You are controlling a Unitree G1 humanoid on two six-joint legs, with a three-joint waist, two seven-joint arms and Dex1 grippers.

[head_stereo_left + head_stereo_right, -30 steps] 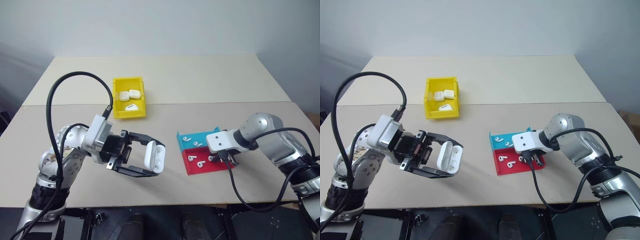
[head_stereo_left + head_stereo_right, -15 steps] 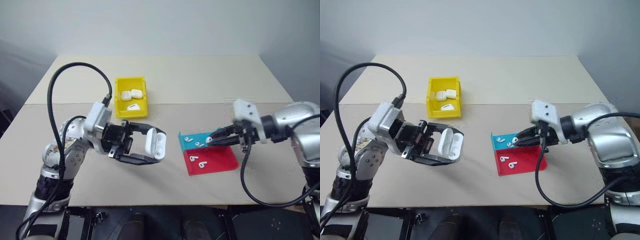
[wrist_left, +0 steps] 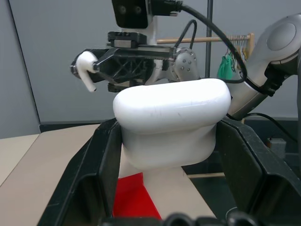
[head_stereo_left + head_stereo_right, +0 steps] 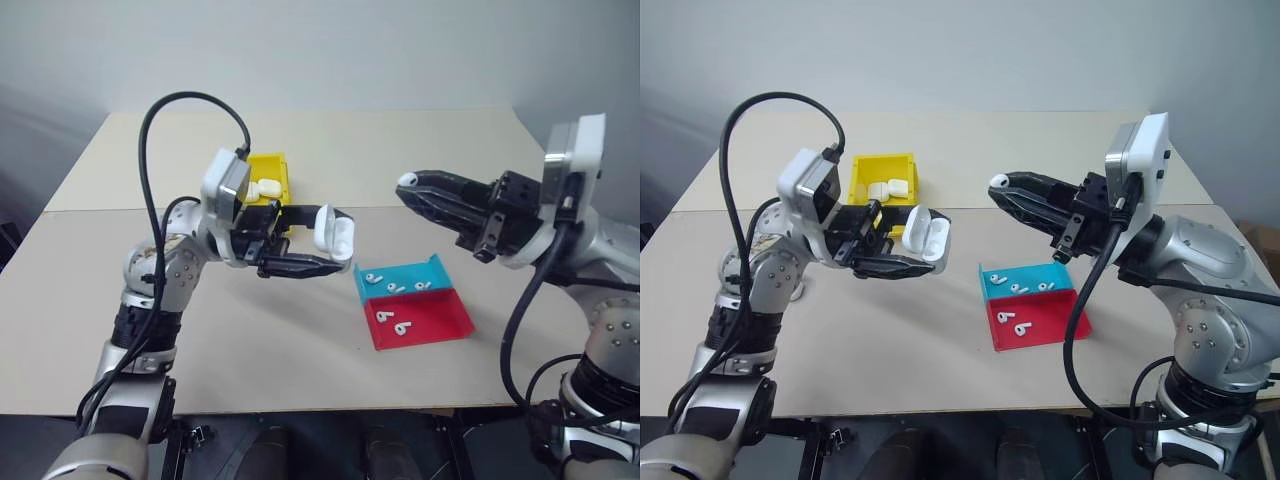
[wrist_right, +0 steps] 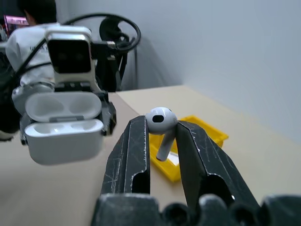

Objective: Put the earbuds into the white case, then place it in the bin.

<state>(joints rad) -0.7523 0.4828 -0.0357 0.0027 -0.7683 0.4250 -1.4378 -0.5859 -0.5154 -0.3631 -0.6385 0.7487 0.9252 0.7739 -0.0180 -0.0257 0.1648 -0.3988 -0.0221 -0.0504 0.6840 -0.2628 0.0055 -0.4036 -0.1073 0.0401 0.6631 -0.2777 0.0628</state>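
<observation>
My left gripper [image 4: 340, 242] is shut on the white case [image 4: 333, 232] and holds it in the air above the table, lid flipped open. The case's two empty wells show in the right wrist view [image 5: 63, 127]. My right gripper [image 4: 408, 190] is shut on one earbud [image 4: 407, 181] and points left toward the case, a short gap away. The pinched earbud [image 5: 160, 123] sits between the fingertips, stem down. Several more earbuds [image 4: 398, 288] lie on the blue-and-red tray [image 4: 440, 315]. The yellow bin [image 4: 268, 158] stands behind my left gripper, partly hidden by it.
White cases [image 4: 265, 186] lie inside the bin. The tray sits on the table below and between the two grippers. A seam [image 4: 100, 209] crosses the beige table. A person [image 5: 28, 19] sits in the background behind my left arm.
My right gripper lifted an earbud off the tray, rose and turned to point left. My left gripper rose and carried the open case up toward the middle.
</observation>
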